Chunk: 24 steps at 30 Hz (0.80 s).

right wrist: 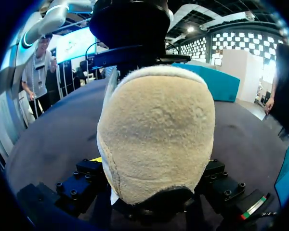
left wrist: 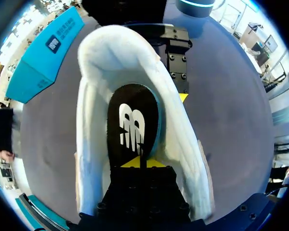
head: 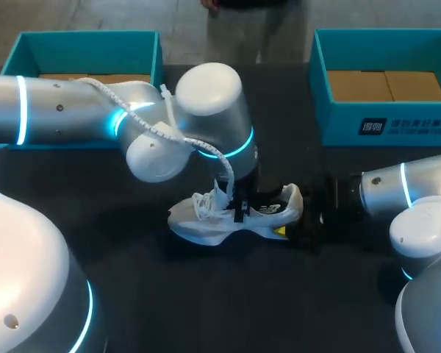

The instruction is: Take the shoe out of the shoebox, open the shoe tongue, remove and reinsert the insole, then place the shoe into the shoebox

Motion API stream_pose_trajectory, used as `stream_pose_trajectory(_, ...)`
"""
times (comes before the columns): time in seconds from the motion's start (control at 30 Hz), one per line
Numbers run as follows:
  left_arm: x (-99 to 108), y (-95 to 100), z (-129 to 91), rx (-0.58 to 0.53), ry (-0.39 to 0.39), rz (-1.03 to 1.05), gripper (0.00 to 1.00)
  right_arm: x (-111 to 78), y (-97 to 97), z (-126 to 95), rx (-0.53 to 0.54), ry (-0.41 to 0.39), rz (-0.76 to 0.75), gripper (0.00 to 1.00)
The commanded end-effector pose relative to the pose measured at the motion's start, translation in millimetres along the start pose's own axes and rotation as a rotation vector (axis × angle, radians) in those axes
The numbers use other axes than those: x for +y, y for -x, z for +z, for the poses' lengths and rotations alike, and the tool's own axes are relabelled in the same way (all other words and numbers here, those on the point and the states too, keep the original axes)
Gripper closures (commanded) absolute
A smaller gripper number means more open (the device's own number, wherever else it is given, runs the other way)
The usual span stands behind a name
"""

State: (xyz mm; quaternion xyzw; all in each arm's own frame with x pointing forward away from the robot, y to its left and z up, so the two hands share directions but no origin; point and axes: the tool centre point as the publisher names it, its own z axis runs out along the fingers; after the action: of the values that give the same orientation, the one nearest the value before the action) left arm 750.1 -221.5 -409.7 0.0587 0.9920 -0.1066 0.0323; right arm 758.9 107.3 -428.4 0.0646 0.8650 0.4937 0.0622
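A white shoe (head: 209,224) lies on its sole in the middle of the black table (head: 206,309), toe to the left. My left gripper (head: 239,208) comes straight down into its opening. In the left wrist view its yellow tips (left wrist: 142,162) are shut together and rest on the black insole (left wrist: 132,120), which lies flat inside the shoe (left wrist: 94,125). My right gripper (head: 309,219) is at the heel. The right wrist view shows the suede heel (right wrist: 159,130) filling the space between the right gripper's (right wrist: 154,166) wide-set fingers, which press it from both sides.
A teal shoebox (head: 382,125) stands open at the back right, a second teal box (head: 88,48) at the back left. Both show brown cardboard inside. My left arm's big elbow (head: 206,103) hangs over the table's middle.
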Motion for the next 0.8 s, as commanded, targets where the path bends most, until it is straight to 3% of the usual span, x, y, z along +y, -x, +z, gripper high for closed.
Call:
stream_pose_trajectory(0.03,17.1,3.4,-15.5,0.017,-0.031,-0.008,1.0,-1.5,-1.9,-0.3,-0.001,-0.007,0.0,1.0)
stream_pose_trajectory(0.27,18.4,7.3,-29.1,0.042,-0.054,-0.024,1.0,-1.5,-1.9,-0.3,-0.001,-0.007,0.0,1.0)
stream_pose_trajectory(0.8,0.1,13.8,-38.8,0.123,0.038,0.02,1.0,-1.5,-1.9,-0.3,-0.001,-0.007,0.0,1.0)
